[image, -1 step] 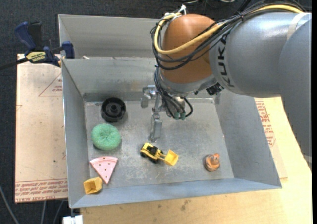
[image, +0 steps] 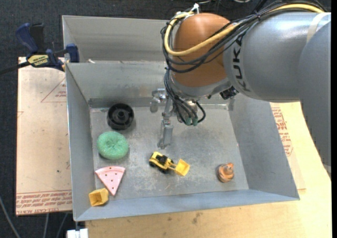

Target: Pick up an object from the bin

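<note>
Hand [image: 166, 139] at frame centre, low over bare floor of the bin [image: 79, 126]; wide or narrow cannot be told | yellow toy loader [image: 168, 164] just below it, lower centre, not touching | black ring [image: 120, 116], green puff [image: 112, 145], pink wedge [image: 110, 177] at left | orange piece [image: 226, 172] lower right

The arm [image: 284, 47] runs off the right edge; its orange cover [image: 202, 47] hides the bin [image: 105, 81] wall behind the gripper [image: 165, 138]. A small brown thing [image: 226, 172] right of the gripper defies identification.
</note>
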You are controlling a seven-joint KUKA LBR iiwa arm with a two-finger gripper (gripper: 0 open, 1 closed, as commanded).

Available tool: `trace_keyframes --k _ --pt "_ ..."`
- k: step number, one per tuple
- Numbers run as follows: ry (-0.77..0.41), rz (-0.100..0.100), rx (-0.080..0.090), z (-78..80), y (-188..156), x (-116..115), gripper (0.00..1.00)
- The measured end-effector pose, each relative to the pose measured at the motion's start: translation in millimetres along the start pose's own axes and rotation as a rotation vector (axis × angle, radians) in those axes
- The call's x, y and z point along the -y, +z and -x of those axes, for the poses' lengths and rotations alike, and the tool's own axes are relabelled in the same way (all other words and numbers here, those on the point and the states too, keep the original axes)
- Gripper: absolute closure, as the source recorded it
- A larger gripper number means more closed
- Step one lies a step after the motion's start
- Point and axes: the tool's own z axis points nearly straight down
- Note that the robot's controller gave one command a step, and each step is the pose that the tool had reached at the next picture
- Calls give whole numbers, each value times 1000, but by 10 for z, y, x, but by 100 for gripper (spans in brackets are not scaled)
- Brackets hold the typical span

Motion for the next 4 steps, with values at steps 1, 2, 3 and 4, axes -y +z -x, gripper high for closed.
trace_keyframes --k 1,2,3,4 --pt "-85 0 4 -178 362 139 0" --pt "-156 0 2 -370 807 506 0" --pt "-211 2 -1 -383 1136 662 100" --pt "-211 2 -1 -382 1136 663 100"
